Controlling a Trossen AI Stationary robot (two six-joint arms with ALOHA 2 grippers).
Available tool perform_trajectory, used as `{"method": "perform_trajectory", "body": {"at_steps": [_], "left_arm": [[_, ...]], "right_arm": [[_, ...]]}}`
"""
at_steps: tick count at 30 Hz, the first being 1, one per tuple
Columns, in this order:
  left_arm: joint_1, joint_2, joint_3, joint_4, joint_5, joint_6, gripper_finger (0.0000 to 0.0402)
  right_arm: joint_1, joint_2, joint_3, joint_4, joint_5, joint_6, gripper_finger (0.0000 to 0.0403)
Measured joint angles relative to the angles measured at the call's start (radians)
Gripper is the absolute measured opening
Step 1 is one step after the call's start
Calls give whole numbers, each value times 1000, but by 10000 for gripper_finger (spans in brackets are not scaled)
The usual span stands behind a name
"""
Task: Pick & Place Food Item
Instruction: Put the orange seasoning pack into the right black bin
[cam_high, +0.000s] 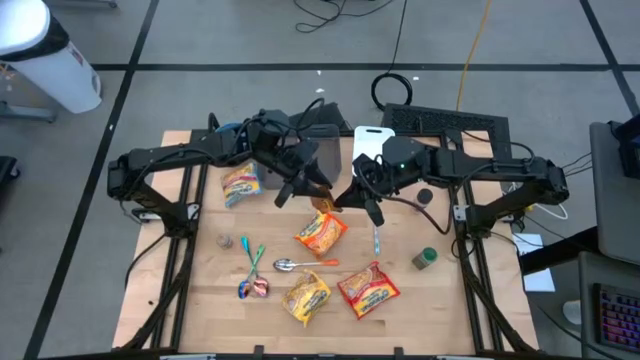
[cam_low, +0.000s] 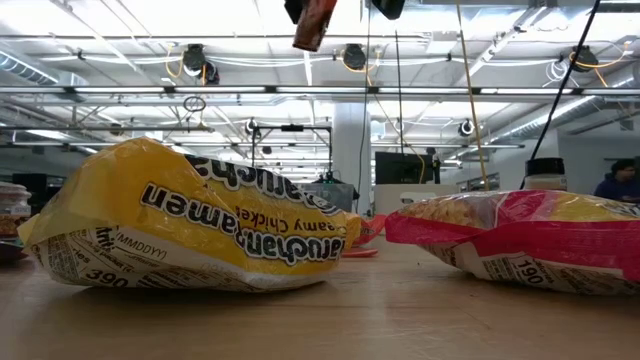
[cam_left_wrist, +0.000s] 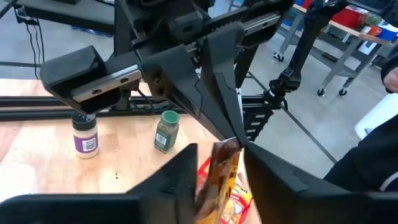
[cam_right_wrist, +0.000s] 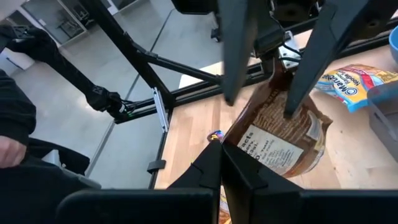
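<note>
Brown and crinkled, the snack packet (cam_right_wrist: 280, 134) hangs in the air above the middle of the table (cam_high: 200, 290), between the two arms and clear of the ramen packs (cam_high: 321, 232) lying below. The right gripper (cam_right_wrist: 221, 155) is pinched closed on one edge of it and carries its weight. The left gripper (cam_left_wrist: 219, 163) straddles the opposite end with its jaws half-narrowed; in the right wrist view one finger (cam_right_wrist: 235, 62) stands just apart from the wrapper, so I judge that no firm second hold exists yet. This looks like a hand-over. To do it well, the left jaws should close squarely across the packet's flat faces, deep enough to catch more than the seam, and the right should let go only once that grip is sure, without tugging or twisting the wrapper.
</note>
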Motion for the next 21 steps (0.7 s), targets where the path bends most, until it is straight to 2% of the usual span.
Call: {"method": "perform_trajectory", "body": {"at_steps": [9, 21], "left_arm": [[0, -1, 0, 1, 1, 0, 11], [0, -1, 0, 20, 5, -13, 5]], "right_arm": [[0, 0, 0, 2, 0, 0, 0], [0, 0, 0, 7, 1, -4, 0]]}}
